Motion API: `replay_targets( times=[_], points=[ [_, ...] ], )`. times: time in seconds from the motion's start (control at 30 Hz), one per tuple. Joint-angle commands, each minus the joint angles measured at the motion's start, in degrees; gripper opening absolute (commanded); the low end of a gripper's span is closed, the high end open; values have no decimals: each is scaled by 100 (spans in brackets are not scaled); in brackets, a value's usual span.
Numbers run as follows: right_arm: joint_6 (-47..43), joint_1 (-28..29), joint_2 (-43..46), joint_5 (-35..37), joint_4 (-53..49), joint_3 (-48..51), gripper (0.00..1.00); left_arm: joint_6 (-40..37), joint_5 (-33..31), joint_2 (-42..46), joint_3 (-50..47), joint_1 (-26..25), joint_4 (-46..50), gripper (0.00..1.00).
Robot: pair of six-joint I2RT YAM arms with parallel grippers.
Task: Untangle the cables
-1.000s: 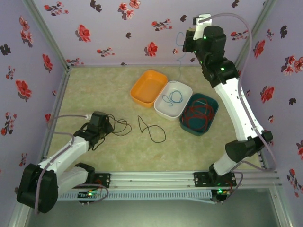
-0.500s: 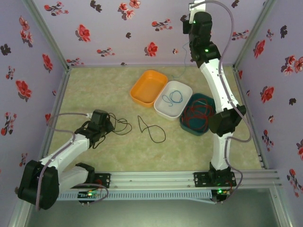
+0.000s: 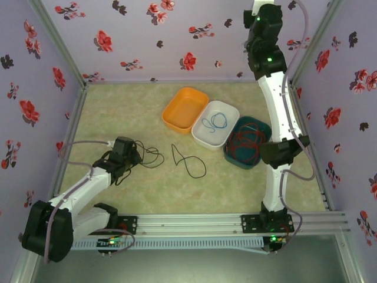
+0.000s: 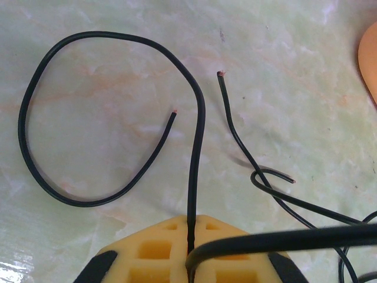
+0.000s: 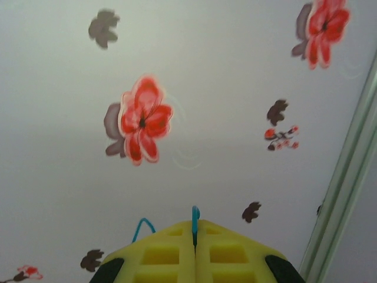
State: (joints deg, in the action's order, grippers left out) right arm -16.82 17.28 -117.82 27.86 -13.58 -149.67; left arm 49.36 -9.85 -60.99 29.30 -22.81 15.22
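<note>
My left gripper (image 4: pixel 191 220) is shut on a thick black cable (image 4: pixel 199 112) that runs forward and curls into a wide loop on the table. A thinner black cable (image 4: pixel 237 132) lies just right of it. In the top view that gripper (image 3: pixel 131 157) sits low at the left beside the tangled black cables (image 3: pixel 150 157); another black cable (image 3: pixel 187 160) lies apart at centre. My right gripper (image 5: pixel 194 224) is shut on a blue cable (image 5: pixel 194 213), raised high and facing the flowered wall. A blue cable (image 3: pixel 215 122) lies coiled in the white tray (image 3: pixel 231 113). Red cables (image 3: pixel 246 141) fill the teal tray (image 3: pixel 264 131).
An orange tray (image 3: pixel 185 109) stands left of the white one, with nothing in it. The right arm (image 3: pixel 277 94) stretches tall over the right side, close to the back wall. A metal corner post (image 5: pixel 344 177) runs along the right. Flowered walls enclose the table on three sides.
The right arm has risen and straightened, carrying its gripper higher and to the right against the back wall. The left arm and black cables have stayed put.
</note>
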Motion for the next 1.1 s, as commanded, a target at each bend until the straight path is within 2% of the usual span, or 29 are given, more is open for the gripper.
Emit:
replay_targets(
  times=[0.0, 0.17, 0.53, 0.83, 1.07],
  points=[
    [-46, -5, 724, -354, 225, -294, 0, -12, 27, 79, -73, 55, -32, 0],
    [518, -5, 1171, -922, -58, -126, 0, -6, 27, 44, -109, 56, -54, 0],
    [1877, 5, 2365, -1741, -562, 1839, 0, -123, 131, 232, -32, 57, -28, 0],
    [2622, 61, 3037, -2153, -493, 3481, 0, -287, 385, 356, 76, 53, -40, 0],
    [2888, 153, 3308, -2291, -259, 4352, 0, -346, 455, 417, 228, 50, -93, 0]
  ],
)
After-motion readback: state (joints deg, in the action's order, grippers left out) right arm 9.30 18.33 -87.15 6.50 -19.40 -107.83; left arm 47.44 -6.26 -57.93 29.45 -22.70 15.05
